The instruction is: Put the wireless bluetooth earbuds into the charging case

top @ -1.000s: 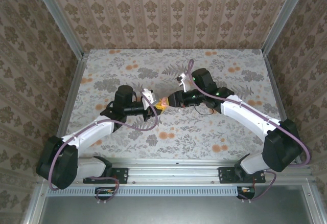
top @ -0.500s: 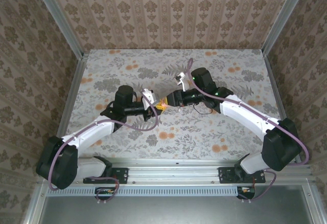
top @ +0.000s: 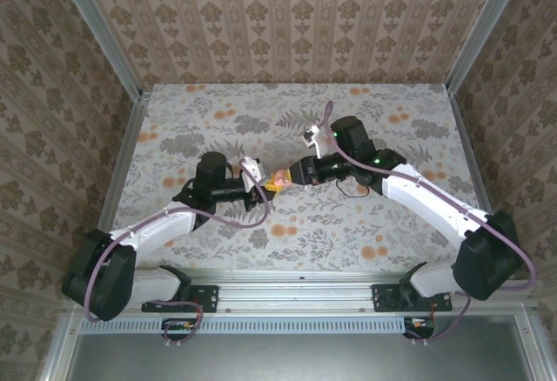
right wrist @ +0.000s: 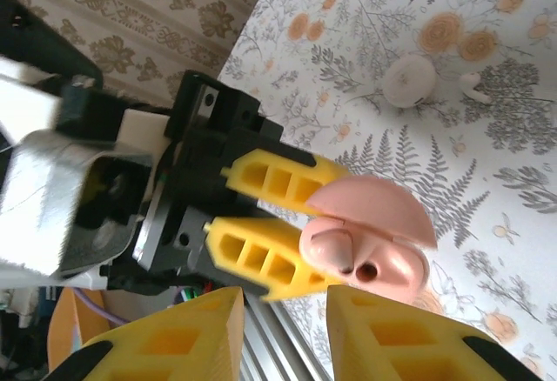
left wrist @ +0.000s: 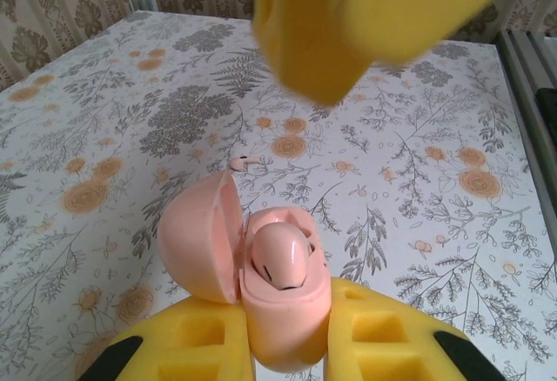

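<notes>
so the charging case (left wrist: 283, 311) was held up off the table (left wrist: 435, 137) by the left gripper (left wrist: 287, 350), its jaws pinched narrow on the lower half, with a yellow finger pressed against each side. the lid (left wrist: 196, 237) was swung open to one side. one earbud (left wrist: 278, 257) was seated inside the case, rounded end up. in the right wrist view the empty socket (right wrist: 365, 270) next to it could be made out, marked by one small dark hole.

the other earbud (left wrist: 246, 162) was seen lying on the flower-print table, beyond the case and well apart from it, touched by neither gripper.

the right gripper (right wrist: 287, 337) was pointed straight at the open case from close by, its jaws spread fairly wide and nothing caught between them. one of its fingers (left wrist: 348, 24) was seen as a blurry yellow blob above the case in the left wrist view.

from the top camera the two grippers were seen tip to tip near the middle of the table, with the case as a pink speck between them. whether the right fingers were touching the case couldn't be told.
</notes>
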